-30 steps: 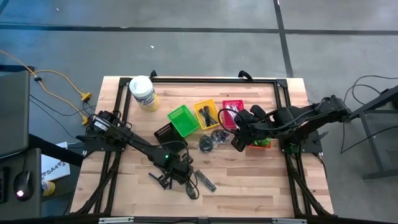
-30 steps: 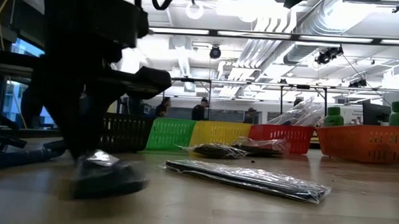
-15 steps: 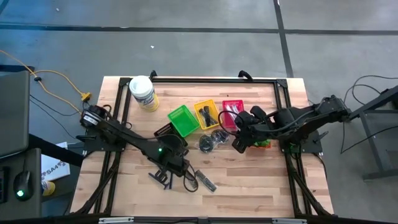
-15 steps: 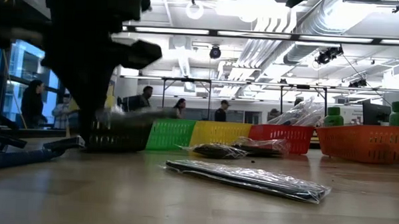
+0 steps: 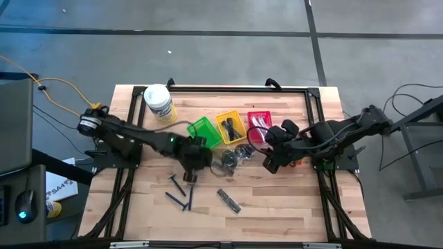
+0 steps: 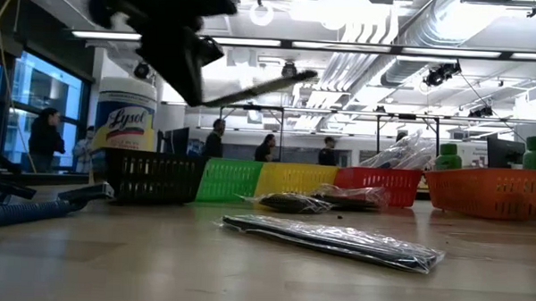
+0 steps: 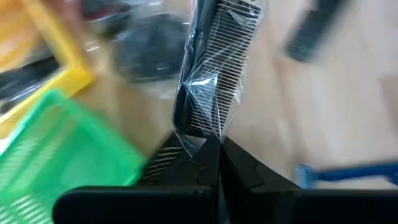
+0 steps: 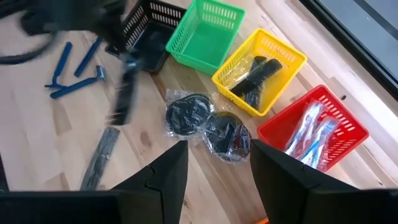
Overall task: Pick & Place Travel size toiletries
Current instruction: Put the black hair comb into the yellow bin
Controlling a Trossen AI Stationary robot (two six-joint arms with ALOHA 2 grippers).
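My left gripper hangs above the table beside the black basket, shut on a dark grey strip in clear wrap. In the low view this strip juts out from the raised gripper. My right gripper is open and holds nothing; it hovers over two clear-bagged dark round pieces. A second strip lies flat on the wood. Blue razors lie near the table's near edge. The yellow basket holds dark pieces, and the red basket holds packets. My left gripper pinches the wrapped strip by one end between its two shut fingers. The rest of the strip runs on past the fingertips, in line with them. It is lifted clear of the table and, in the low view, slants slightly upward.
A white tub with a yellow label stands at the far left corner. The green basket sits between the black and yellow ones. An orange basket holds green bottles beneath my right arm. Bare wood lies along the near edge. People stand in the room beyond.
My left gripper has risen from the tabletop near the razors and moved toward the far edge, to beside the black basket, carrying the wrapped strip up clear of the wood. The razors, covered by the arm before, now show. The second strip has stayed put.
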